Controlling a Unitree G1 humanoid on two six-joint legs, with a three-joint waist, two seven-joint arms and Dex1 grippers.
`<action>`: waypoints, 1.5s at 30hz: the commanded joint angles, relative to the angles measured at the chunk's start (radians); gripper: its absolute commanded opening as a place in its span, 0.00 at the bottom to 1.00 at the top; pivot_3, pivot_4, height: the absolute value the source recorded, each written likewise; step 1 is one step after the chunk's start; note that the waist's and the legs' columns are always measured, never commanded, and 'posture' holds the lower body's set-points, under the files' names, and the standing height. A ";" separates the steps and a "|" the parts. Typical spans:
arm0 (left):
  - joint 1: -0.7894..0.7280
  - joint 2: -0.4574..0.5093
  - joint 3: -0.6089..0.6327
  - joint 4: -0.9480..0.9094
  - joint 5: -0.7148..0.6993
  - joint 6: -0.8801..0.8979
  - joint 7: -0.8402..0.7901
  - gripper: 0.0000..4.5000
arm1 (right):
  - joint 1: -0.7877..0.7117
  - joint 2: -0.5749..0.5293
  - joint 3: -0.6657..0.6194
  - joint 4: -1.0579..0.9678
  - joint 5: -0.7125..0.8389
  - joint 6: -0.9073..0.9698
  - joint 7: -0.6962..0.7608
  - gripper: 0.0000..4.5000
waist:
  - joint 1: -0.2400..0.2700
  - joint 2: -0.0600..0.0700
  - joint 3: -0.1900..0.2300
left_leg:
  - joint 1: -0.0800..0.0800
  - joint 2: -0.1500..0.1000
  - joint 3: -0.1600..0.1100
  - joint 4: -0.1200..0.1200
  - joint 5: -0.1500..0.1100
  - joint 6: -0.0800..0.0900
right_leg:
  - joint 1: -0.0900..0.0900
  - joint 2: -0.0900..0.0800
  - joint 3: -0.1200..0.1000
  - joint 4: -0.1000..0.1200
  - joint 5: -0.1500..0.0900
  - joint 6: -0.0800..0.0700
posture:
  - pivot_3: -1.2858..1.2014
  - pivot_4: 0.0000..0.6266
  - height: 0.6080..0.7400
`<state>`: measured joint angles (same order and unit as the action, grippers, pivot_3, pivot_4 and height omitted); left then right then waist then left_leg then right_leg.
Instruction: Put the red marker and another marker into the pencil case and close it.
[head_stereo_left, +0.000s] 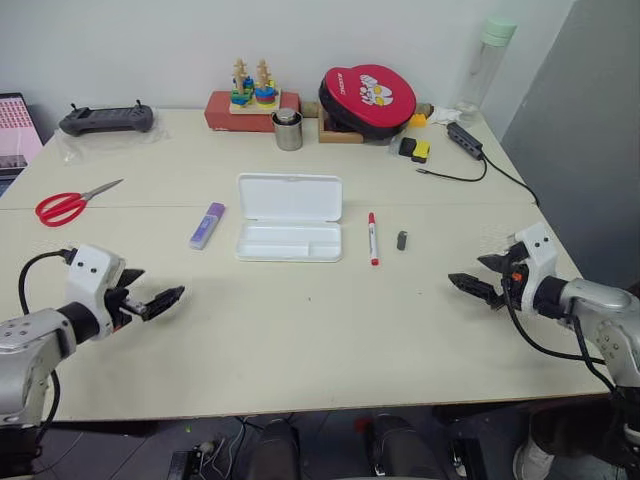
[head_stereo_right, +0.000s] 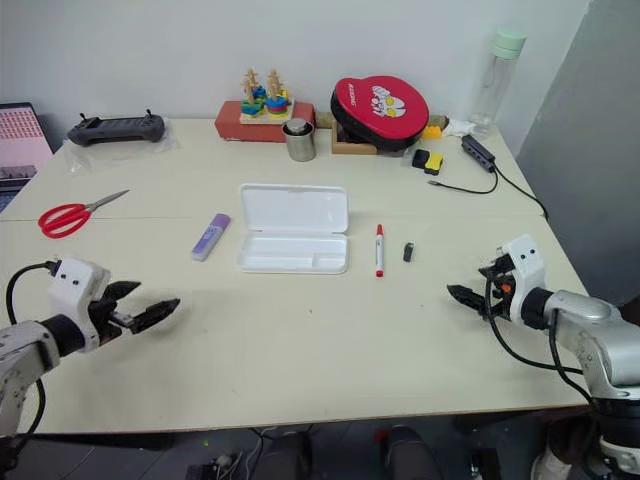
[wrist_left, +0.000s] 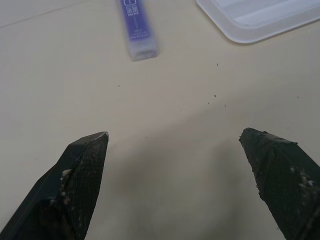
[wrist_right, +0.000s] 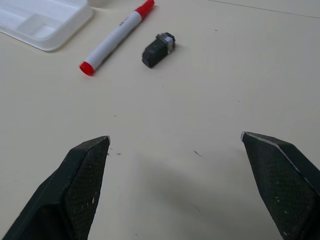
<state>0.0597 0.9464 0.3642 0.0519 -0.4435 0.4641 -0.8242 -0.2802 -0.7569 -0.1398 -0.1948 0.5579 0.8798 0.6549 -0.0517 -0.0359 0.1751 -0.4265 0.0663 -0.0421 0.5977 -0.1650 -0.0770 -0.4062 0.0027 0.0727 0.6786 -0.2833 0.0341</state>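
The white pencil case (head_stereo_left: 288, 218) lies open in the middle of the table, its lid flat behind the divided tray. The red marker (head_stereo_left: 372, 238) lies just right of it, with a small dark grey piece (head_stereo_left: 401, 240) further right. A lavender marker (head_stereo_left: 207, 225) lies left of the case. My left gripper (head_stereo_left: 160, 298) hovers open over the near left of the table, short of the lavender marker (wrist_left: 137, 27). At the near right my right gripper (head_stereo_left: 475, 277) is open too, pointing toward the red marker (wrist_right: 116, 37). Neither holds anything.
Red-handled scissors (head_stereo_left: 68, 204) lie at the far left. Along the back edge stand a black controller (head_stereo_left: 106, 119), a wooden stacking toy (head_stereo_left: 250, 98), a metal cup (head_stereo_left: 287, 130), a red round pouch (head_stereo_left: 368, 99), a bottle (head_stereo_left: 487, 62) and a cabled hub (head_stereo_left: 466, 141).
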 joint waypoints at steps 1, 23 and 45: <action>0.031 0.048 0.039 -0.033 0.018 -0.005 -0.056 1.00 | -0.044 -0.028 -0.002 -0.017 0.008 0.019 0.027 0.98 | -0.002 0.001 0.000 | 0.000 0.000 0.001 0.000 0.000 0.000 | 0.000 -0.001 0.000 0.000 0.000 0.000 | 0.52 0.24 1.00; -0.064 0.028 -0.028 -0.003 0.048 -0.009 -0.103 1.00 | -0.003 0.035 -0.005 -0.052 0.021 0.031 0.025 0.98 | 0.002 0.000 0.000 | 0.000 -0.001 0.002 -0.002 0.000 0.000 | -0.001 -0.002 0.000 -0.001 -0.001 0.000 | 0.52 0.24 1.00; -0.694 -0.264 -0.496 0.351 0.231 -0.223 -0.350 1.00 | -0.092 0.189 0.073 -0.307 0.151 -0.042 0.045 0.98 | 0.017 0.000 0.000 | -0.001 -0.001 0.000 0.001 0.000 0.000 | 0.000 0.002 0.000 0.001 0.004 0.008 | 0.52 0.24 1.00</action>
<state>-0.5829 0.6981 -0.1211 0.3427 -0.2425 0.2904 -1.1638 -0.3374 -0.5767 -0.0670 -0.4546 0.7011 0.8570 0.7243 -0.0349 -0.0362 0.1751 -0.4276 0.0662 -0.0430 0.5987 -0.1649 -0.0767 -0.4059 0.0059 0.0729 0.6795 -0.2790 0.0423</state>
